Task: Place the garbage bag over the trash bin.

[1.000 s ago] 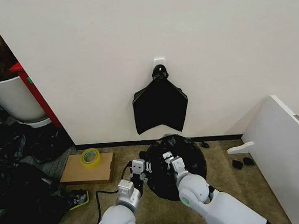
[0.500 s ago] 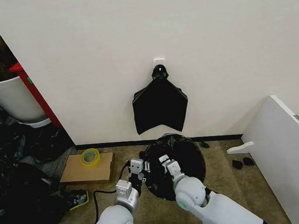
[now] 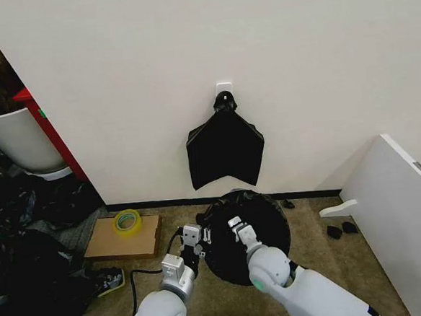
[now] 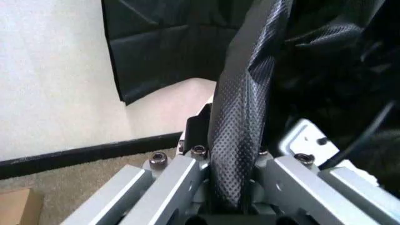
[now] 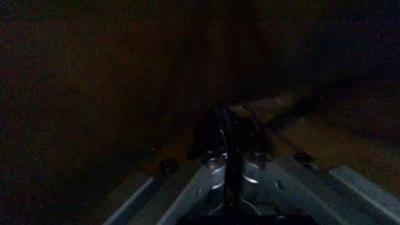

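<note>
Closest in, both arms reach forward and down from the bottom of the head view to a black round shape on the carpet, which is the garbage bag [image 3: 255, 223] draped over the trash bin, so the bin's own walls are hidden under the film. At the bag's left edge sits the left tool [image 3: 196, 240], and the left wrist view gives what the head view cannot: a twisted strip of the textured black garbage bag [image 4: 240, 117] runs down between the metal jaws, which are closed on it. Just beside it, over the dark mouth, the right tool [image 3: 238, 228] shows in the head view; its wrist view is nearly black, yet a thin fold of glossy film [image 5: 226, 140] stands clamped between the closed jaws. Left of the bin, a flat cardboard piece [image 3: 126, 238] lies on the carpet with a roll of yellow tape [image 3: 127, 221] on it, and a heap of dark plastic [image 3: 24, 279] crowds the far left. To the right a white panel [image 3: 395, 210] leans in, with small dark bits [image 3: 342, 229] on the floor near it, leaving bare carpet between panel and bin. Behind, close to the bin's far edge, the wall carries a flat black bundle [image 3: 224, 150] hanging from a hook. Farther left stand a big white tub [image 3: 14, 135] and a red object [image 3: 46, 133].
</note>
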You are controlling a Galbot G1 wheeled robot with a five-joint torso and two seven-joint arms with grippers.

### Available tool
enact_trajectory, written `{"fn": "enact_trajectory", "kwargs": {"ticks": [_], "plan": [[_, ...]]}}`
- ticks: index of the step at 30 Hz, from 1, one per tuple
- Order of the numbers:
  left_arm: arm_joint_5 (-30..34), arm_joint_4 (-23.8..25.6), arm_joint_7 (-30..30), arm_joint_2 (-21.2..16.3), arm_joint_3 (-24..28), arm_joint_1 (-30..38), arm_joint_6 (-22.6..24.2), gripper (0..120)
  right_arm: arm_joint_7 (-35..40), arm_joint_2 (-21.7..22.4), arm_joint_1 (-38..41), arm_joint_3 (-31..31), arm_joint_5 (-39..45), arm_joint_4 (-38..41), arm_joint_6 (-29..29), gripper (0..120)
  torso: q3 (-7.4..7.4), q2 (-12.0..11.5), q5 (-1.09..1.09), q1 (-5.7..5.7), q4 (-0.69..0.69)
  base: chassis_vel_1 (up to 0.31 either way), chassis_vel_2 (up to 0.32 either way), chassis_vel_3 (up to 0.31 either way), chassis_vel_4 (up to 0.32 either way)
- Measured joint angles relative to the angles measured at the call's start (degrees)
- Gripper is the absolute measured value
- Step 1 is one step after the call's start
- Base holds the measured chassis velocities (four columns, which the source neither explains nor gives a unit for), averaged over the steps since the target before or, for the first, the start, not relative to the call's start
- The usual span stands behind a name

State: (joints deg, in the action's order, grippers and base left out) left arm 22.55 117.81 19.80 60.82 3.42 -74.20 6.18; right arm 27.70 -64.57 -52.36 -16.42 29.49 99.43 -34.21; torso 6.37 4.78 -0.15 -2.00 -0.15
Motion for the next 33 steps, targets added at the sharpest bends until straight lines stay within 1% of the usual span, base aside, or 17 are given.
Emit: {"fn": "enact_trajectory", "kwargs": {"ticks": [2,7,10,12,13,16,19,21,23,29,33], "plan": [[0.66,0.16,0.00,0.09,0.01,-0.01,0.09,1,-0.39,-0.41,-0.54,-0.93,0.01,1.19,-0.37,0,0.00,0.00,0.00,0.00,0.01,0.000,0.000,0.000,0.000],[0.91,0.47,-0.04,0.03,0.04,-0.28,0.14,1,-0.97,-1.52,-0.06,-1.22,-0.13,1.04,0.28,0,0.00,0.00,0.00,0.00,0.01,0.000,0.000,0.000,0.000],[1.03,1.14,-0.23,-0.42,-0.23,-0.84,0.15,1,-0.53,-2.57,1.77,-0.31,-0.44,-1.39,1.24,0,0.00,0.00,0.00,0.00,0.03,0.000,0.000,0.000,0.000],[1.09,1.43,-0.26,-0.58,-0.58,-0.99,0.15,1,-0.11,-2.22,1.97,0.28,-0.53,-2.15,1.31,0,0.00,0.00,0.01,0.00,0.03,0.000,0.000,0.000,0.000],[1.15,1.51,-0.28,-0.62,-0.84,-1.00,0.16,1,0.01,-1.20,1.47,0.47,-0.29,-2.09,1.05,0,0.00,0.00,0.00,0.00,0.02,0.000,0.000,0.000,0.000],[1.29,1.52,-0.31,-0.44,-0.86,-0.93,0.15,1,-0.42,-0.29,0.12,-0.49,-0.08,-0.72,0.43,0,0.00,0.00,-0.01,0.00,0.00,0.000,0.000,0.000,0.000],[1.21,1.51,-0.33,-0.27,-0.62,-0.99,0.15,1,-0.63,-1.25,-0.02,-1.47,-0.33,-0.33,0.01,0,0.00,0.00,0.00,0.00,0.01,0.000,0.000,0.000,0.000],[1.01,1.70,-0.47,-0.89,-0.63,-1.53,0.15,1,-0.64,-2.55,1.55,-2.12,-0.64,-1.75,0.08,0,0.00,0.00,0.01,0.00,0.03,0.000,0.000,0.000,0.000],[0.96,1.89,-0.55,-1.23,-0.94,-1.75,0.11,1,-0.46,-2.90,2.64,-2.10,-0.65,-2.79,0.23,0,0.00,0.00,0.00,0.00,0.03,0.000,0.000,0.000,0.000],[0.98,1.97,-0.58,-1.37,-1.21,-1.74,0.05,1,-0.19,-1.88,2.59,-1.80,-0.59,-3.45,0.24,0,0.00,0.00,0.00,0.00,0.02,0.000,0.000,0.000,0.000],[1.00,2.01,-0.62,-1.32,-0.99,-1.75,0.01,1,-0.37,-1.30,1.67,-2.70,-0.62,-2.78,-0.37,0,0.00,0.00,0.00,0.00,0.01,0.000,0.000,0.000,0.000]]}}
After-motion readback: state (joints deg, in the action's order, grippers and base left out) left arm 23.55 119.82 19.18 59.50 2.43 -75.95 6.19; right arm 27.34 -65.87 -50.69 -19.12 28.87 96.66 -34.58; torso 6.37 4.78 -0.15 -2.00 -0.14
